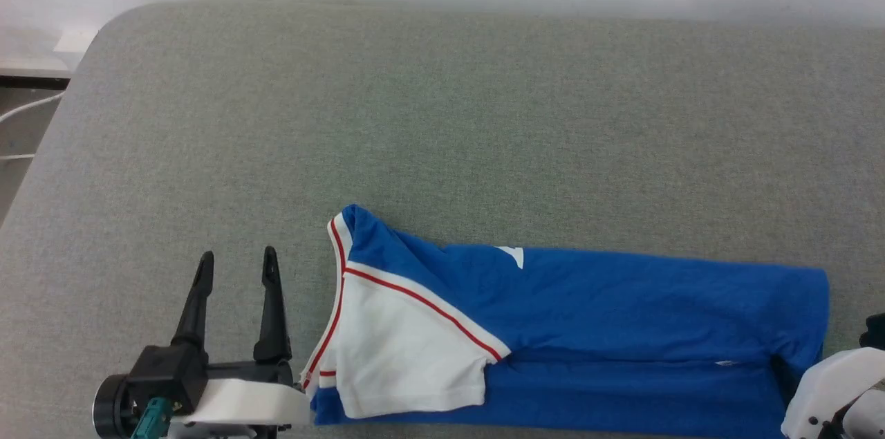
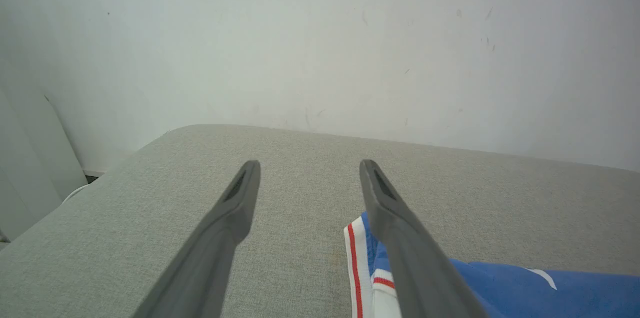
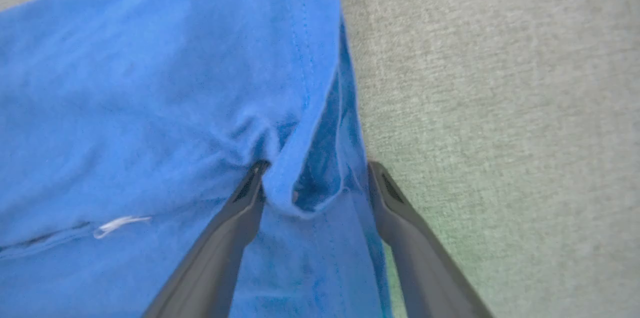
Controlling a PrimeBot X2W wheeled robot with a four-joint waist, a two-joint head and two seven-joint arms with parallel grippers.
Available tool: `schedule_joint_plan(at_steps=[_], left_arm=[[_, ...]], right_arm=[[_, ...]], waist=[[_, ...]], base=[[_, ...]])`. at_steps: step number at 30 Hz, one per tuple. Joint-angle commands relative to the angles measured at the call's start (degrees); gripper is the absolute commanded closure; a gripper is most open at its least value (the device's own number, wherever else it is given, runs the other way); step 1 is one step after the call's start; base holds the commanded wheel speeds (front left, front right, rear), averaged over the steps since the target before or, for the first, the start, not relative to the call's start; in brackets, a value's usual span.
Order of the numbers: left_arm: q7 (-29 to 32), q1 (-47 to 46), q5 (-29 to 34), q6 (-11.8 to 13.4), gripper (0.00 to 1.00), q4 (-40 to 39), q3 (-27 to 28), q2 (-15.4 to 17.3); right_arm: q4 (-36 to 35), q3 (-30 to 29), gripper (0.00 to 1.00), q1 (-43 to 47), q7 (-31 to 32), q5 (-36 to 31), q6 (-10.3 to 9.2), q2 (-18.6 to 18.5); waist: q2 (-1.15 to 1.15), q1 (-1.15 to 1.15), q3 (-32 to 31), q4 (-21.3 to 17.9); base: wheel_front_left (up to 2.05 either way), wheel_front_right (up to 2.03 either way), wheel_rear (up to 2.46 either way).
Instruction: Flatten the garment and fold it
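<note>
Pinching just one layer of the garment (image 1: 622,301) could spoil the fold, with the right gripper (image 3: 317,168) spread at its hem and left gripper (image 1: 237,259) spread beside it

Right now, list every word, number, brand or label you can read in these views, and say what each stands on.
Nothing here can be read.
White print on the blue garment: just a corner shows past a fold, unreadable.
Small white scrap at the garment's seam: no lettering can be made out.
</note>
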Motion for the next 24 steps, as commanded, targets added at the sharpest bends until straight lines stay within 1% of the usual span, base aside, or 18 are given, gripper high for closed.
schedule_joint_plan(at_steps=[1, 2, 3, 4, 7, 13, 20, 24], left_arm=[[-0.3, -0.2, 0.7, -0.7, 0.0, 0.3, 0.6, -0.6], [-0.3, -0.3, 0.9, -1.0, 0.0, 0.3, 0.8, -0.8], [-0.3, -0.5, 1.0, -1.2, 0.0, 0.5, 1.0, -0.9], [-0.3, -0.7, 1.1, -1.5, 0.0, 0.6, 1.1, -1.0], [-0.3, -1.1, 1.3, -2.1, 0.0, 1.1, 1.5, -1.3], [-0.3, -0.6, 1.4, -2.8, 0.0, 1.7, 2.4, -1.6], [-0.3, -0.2, 1.2, -3.2, 0.0, 2.0, 2.7, -1.7], [-0.3, 0.3, 0.7, -3.1, 0.0, 2.3, 2.5, -1.7]], right_arm=[[3.0, 1.8, 0.0, 0.0, 0.8, 0.2, 0.05, 1.6], [3.5, 1.9, 0.53, 0.1, 0.7, 0.2, 0.05, 1.6], [4.0, 2.0, 0.97, 0.0, 0.5, 0.2, 0.05, 1.6], [4.3, 2.3, 1.0, 0.0, 0.2, 0.0, 0.05, 1.6], [4.2, 2.5, 1.0, -0.4, -2.0, -0.4, 0.05, 1.3], [2.0, 2.1, 1.0, -2.0, -6.1, -2.0, 0.05, -2.0], [1.2, -4.1, 1.0, -2.5, -6.3, -4.9, 0.05, -6.3], [0.6, -5.4, 1.0, -1.2, -5.5, -4.8, 0.05, -7.4]], waist=[[0.0, 0.0, 0.6, 0.5], [0.0, 0.0, 0.7, 0.6], [0.0, 0.0, 0.8, 0.6], [0.0, 0.0, 0.8, 0.7], [0.0, 0.0, 0.4, 0.7], [0.0, 0.0, -1.2, 0.0], [0.0, 0.0, -2.8, -0.4], [0.0, 0.0, -4.0, -0.4]], base=[[0.0, 0.0, 0.0], [0.0, 0.0, 0.0], [0.0, 0.0, 0.0], [0.0, 0.0, 0.0], [0.0, 0.0, 0.0], [0.0, 0.0, 0.0], [0.0, 0.0, 0.0], [0.0, 0.0, 0.0]])
